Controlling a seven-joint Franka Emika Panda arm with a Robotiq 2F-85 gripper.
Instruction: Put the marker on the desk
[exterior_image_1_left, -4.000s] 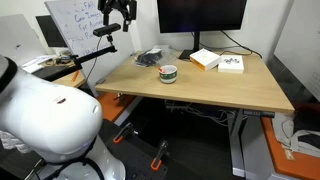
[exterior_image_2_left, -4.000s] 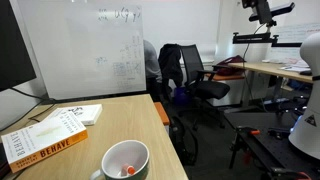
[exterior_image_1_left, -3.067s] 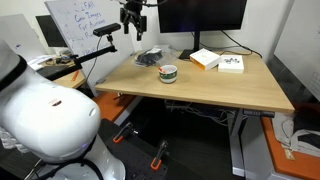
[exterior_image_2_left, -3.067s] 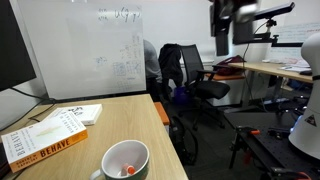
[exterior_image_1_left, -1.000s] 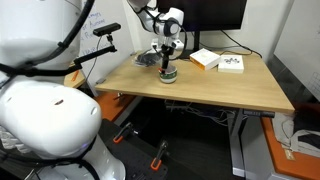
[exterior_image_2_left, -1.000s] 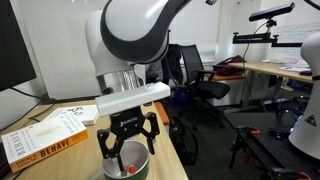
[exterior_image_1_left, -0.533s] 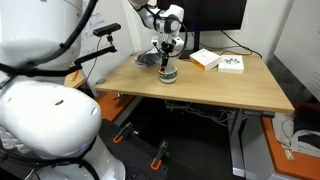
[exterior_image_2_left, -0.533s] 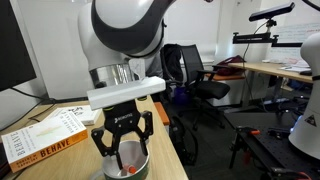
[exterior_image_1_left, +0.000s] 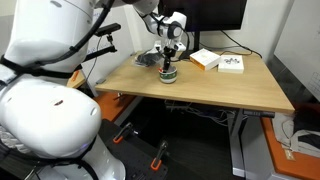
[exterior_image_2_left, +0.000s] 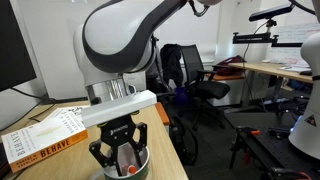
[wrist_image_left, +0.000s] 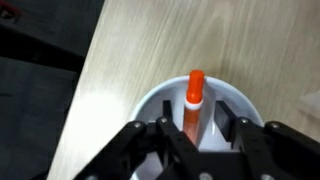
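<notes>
There's just one marker in the scene, and it's sitting inside the one white cup, not on the desk itself. In the wrist view it's an orange-red stick standing pretty much on end in the cup. Its long axis runs up and down the picture, with the rounded orange tip at the top and the lower end down at the bottom of the cup. Whether it leans on the wall is hard to tell.

The tool is dipped into the cup with one finger on each side of the marker. There's a sliver of white cup showing between the stick and the fingers, so it looks released, straddling the marker rather than squeezing it.

In both exterior views the tool hangs at a tilt over the cup, which sits toward the back part of the tan surface.

Other stuff: two books lying flat near each other, behind the cup and off to the side, and one dark monitor at the back edge. In an exterior view there's a whiteboard and an office chair well beyond the surface.
</notes>
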